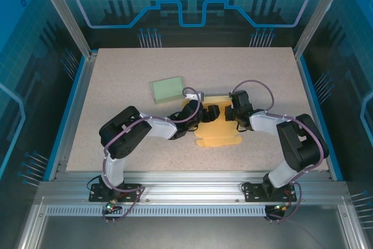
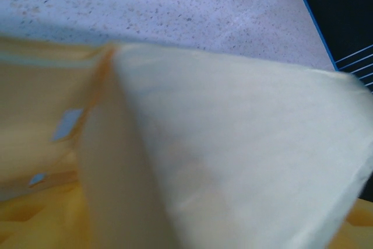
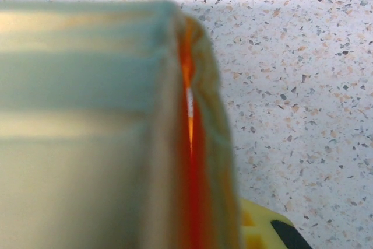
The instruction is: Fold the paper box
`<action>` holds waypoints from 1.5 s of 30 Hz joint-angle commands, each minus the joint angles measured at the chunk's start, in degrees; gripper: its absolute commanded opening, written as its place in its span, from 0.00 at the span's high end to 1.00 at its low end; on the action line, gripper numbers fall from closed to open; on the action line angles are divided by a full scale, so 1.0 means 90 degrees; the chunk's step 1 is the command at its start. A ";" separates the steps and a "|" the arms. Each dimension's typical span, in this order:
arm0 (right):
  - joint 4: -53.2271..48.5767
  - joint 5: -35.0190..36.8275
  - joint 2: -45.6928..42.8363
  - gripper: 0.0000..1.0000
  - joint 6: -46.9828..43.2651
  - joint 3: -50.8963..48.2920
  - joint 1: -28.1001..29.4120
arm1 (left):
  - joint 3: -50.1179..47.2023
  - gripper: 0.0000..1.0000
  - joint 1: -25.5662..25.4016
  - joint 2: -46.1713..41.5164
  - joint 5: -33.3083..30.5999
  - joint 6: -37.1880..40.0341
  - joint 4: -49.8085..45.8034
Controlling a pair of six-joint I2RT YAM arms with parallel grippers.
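Note:
The yellow paper box (image 1: 220, 136) lies partly flat at the middle of the table, with its far edge raised between the two grippers. My left gripper (image 1: 208, 112) is at the sheet's far left edge. In the left wrist view a pale flap of the paper box (image 2: 245, 144) stands right against the lens and hides part of the fingers. My right gripper (image 1: 232, 112) is at the far right edge, shut on a doubled wall of the paper box (image 3: 87, 144). Light glows orange through that fold. One yellow finger (image 3: 262, 232) shows beside it.
A pale green folded box (image 1: 168, 89) rests on the speckled table (image 1: 262, 74) behind and left of the grippers. Blue rails and metal frame posts edge the table on all sides but the far one.

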 commanded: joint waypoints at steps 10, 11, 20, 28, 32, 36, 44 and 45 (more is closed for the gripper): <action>0.0036 -0.0124 0.0058 1.00 0.0017 0.0150 -0.0016 | -0.1490 0.15 -0.0116 -0.2644 0.0300 0.0386 -0.0920; 0.0037 -0.0127 0.0058 1.00 0.0014 0.0150 -0.0018 | -0.1635 0.15 -0.0114 -0.2956 0.0306 0.0444 -0.1013; 0.0017 -0.0134 0.0071 1.00 0.0011 0.0176 -0.0017 | -0.1964 0.26 0.0190 -0.4746 -0.1502 0.1298 -0.2622; 0.0004 -0.0137 0.0087 1.00 0.0008 0.0187 -0.0017 | -0.1557 0.41 0.1261 -0.3840 -0.1890 0.1336 -0.3030; -0.0022 -0.0120 0.0097 1.00 0.0018 0.0194 -0.0024 | -0.0880 0.41 0.1326 -0.2806 -0.1920 0.1867 -0.3009; -0.0013 -0.0117 0.0077 1.00 0.0015 0.0180 -0.0017 | -0.0232 0.41 0.1329 -0.1802 -0.1712 0.2140 -0.2882; -0.0032 -0.0124 0.0094 1.00 0.0018 0.0201 -0.0016 | 0.0179 0.41 0.1292 -0.1002 -0.1225 0.2247 -0.2537; -0.0034 -0.0132 0.0092 1.00 0.0013 0.0202 -0.0023 | 0.0128 0.41 0.1264 -0.1024 -0.1177 0.2239 -0.2490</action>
